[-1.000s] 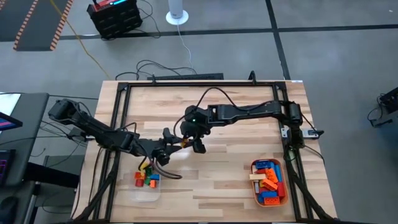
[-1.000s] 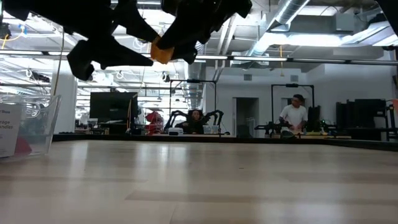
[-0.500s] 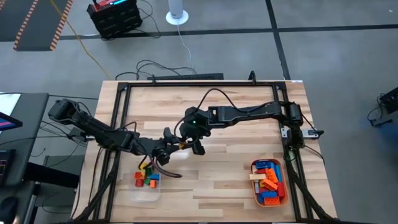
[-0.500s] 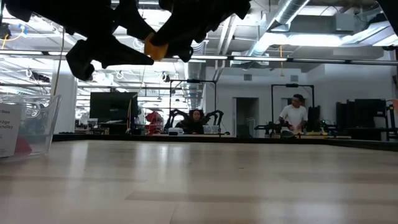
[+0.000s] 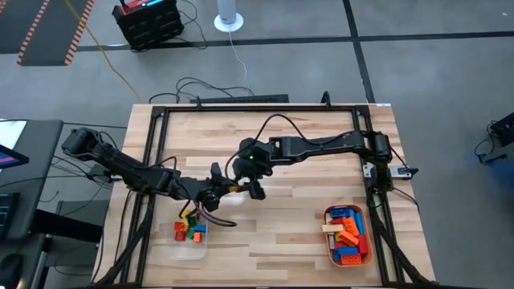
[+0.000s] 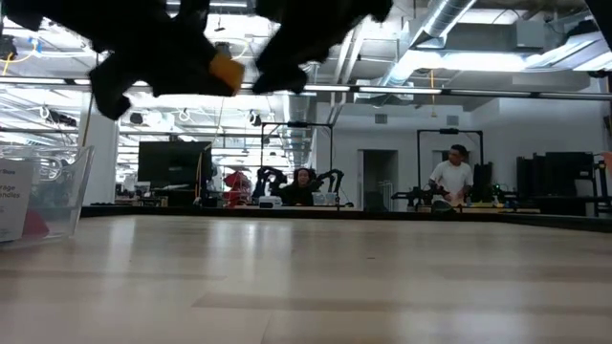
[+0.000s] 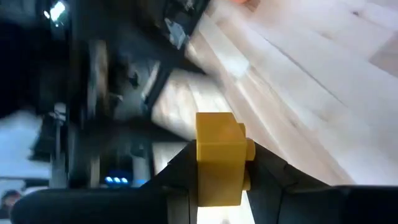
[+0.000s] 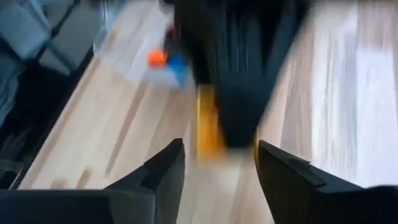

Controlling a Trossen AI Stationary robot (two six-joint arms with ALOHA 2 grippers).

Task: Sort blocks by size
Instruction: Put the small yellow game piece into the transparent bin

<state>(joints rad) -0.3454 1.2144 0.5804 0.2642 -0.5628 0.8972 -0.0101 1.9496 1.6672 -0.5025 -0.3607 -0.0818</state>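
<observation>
My left hand (image 7: 221,180) pinches one yellow block (image 7: 221,155) between its fingers, held up off the surface (image 5: 289,233) near the middle. My right hand (image 8: 217,168), fingers spread and holding nothing, hangs just beside it. A handful of blocks (image 5: 189,230) lie in the clear tray (image 5: 186,250); roughly ten more fill the orange tray (image 5: 369,253).

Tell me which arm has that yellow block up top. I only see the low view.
Observer: The left gripper holds the yellow block, clamped between its fingers in the left wrist view.
Operator: And the right gripper?
Observer: The right gripper is open, close beside the left one above mid-table.
Operator: Where's the clear tray?
Observer: From above, the clear tray sits at the table's front left, with short blocks in it.
</observation>
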